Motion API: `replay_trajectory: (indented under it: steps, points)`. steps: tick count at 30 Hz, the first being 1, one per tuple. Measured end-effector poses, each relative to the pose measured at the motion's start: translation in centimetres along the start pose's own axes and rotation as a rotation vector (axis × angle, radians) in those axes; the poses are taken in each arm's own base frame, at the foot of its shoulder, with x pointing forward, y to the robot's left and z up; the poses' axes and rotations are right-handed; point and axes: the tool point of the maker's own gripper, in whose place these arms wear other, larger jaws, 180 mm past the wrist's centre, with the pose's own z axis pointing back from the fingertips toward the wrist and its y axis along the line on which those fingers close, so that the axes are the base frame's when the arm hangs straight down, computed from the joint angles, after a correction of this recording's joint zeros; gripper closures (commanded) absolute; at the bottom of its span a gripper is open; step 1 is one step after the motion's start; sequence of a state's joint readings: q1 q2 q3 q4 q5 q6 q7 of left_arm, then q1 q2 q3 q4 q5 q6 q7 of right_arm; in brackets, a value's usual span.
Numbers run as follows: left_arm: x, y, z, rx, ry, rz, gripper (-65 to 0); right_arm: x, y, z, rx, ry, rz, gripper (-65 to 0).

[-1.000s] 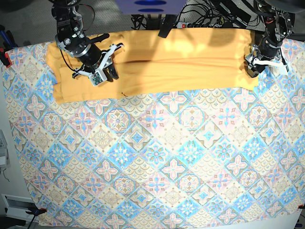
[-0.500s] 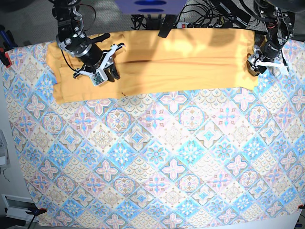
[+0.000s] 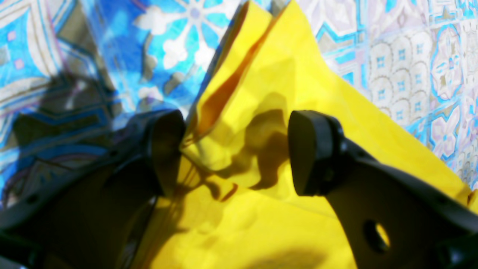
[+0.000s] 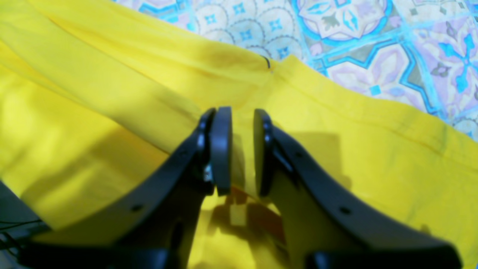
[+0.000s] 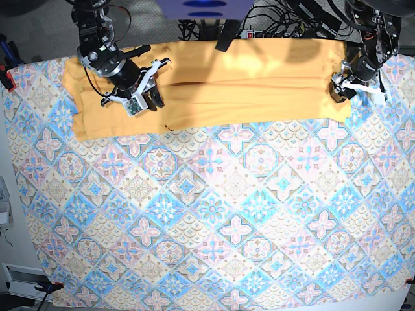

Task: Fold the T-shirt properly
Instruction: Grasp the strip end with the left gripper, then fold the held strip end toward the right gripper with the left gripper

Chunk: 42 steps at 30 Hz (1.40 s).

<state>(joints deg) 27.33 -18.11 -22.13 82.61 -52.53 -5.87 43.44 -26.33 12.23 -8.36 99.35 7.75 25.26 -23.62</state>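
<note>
The T-shirt (image 5: pixel 233 81) is lying along the far edge of the worktop (image 5: pixel 214 220), folded lengthwise into a long yellow-orange band that is stretching almost from one side to the other, with a crease line running down its middle. Under it the blue-pink diamond-patterned tablecloth (image 5: pixel 194 194) is covering the whole worktop.

The left gripper (image 5: pixel 342 91) is sitting at the end of the band on the base view's right, right over the cloth's short edge. From its wrist camera the left gripper (image 3: pixel 235 153) is standing with its jaws wide apart, and the folded end of the T-shirt (image 3: pixel 261 112) is lying below them; the fabric is touching neither fingertip (image 3: pixel 164 149), so nothing is being pinched there.

The right gripper (image 5: pixel 146 97) is hovering over the other end of the band, a little in from the sleeve area. In its wrist view the right gripper (image 4: pixel 242 149) is showing its jaws drawn narrow, only a thin gap left between the pads, with the T-shirt (image 4: pixel 112 93) lying in soft folds just below and beyond them. No cloth is caught in that gap. A small dark mark is showing near a seam of the fabric ahead of the jaws
</note>
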Motion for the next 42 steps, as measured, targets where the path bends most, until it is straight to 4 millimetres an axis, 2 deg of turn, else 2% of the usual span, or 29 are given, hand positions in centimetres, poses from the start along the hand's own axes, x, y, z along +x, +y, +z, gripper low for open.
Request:
replay_trajectory:
  steps: [6,11,13,18,20,22,26,28,30,33,38,40,42]
  points:
    - [-0.9,-1.0,-0.5,-0.012,0.019,-0.054,-42.3,0.0,0.0,0.0,0.001,-0.001,-0.001,-9.4]
    - [-0.9,-1.0,-0.5,-0.01,0.014,-0.056,-41.3,0.0,0.0,0.0,0.001,0.0,-0.001,-9.4]
    - [-1.0,-1.0,-0.5,-0.009,0.011,-0.057,-36.3,0.0,0.0,0.0,0.0,-0.001,0.0,-9.4]
    - [-1.8,-1.1,-0.5,-0.015,0.04,-0.046,-14.2,0.0,0.0,0.0,0.0,-0.001,0.0,-9.4]
    - [-2.2,-1.0,-0.4,-0.016,0.049,-0.037,-7.5,0.0,0.0,0.0,0.0,0.0,0.0,-9.4]
    - [-2.4,-1.1,-0.4,-0.019,0.054,-0.033,-4.0,0.0,0.0,0.0,0.0,-0.001,0.0,-9.4]
    - [-2.4,-1.1,-0.4,-0.019,0.055,-0.033,-1.1,0.0,0.0,0.0,0.0,0.0,0.0,-9.4]
    - [-2.4,-1.9,-0.1,-0.033,0.065,-0.059,0.0,0.0,0.0,0.0,0.001,-0.001,0.0,-9.4]
    - [-4.4,-3.9,0.4,-0.102,0.147,-0.1,0.0,0.0,-0.1,0.0,-0.003,-0.001,-0.001,-9.4]
    - [-5.5,-6.1,0.7,-0.154,0.161,-0.101,0.0,0.0,-0.1,0.0,-0.002,-0.001,-0.001,-9.4]
    - [-3.0,-7.7,1.5,-0.181,0.085,-0.142,0.0,0.0,-0.3,0.1,-0.01,-0.002,-0.004,-9.4]
    - [-2.6,-9.0,1.7,-0.207,0.058,-0.147,0.0,0.1,-0.2,0.0,-0.006,-0.004,-0.003,-9.4]
    - [-3.1,-10.4,2.1,-0.251,0.068,-0.15,0.0,0.0,-0.4,0.1,-0.014,-0.001,-0.003,-9.4]
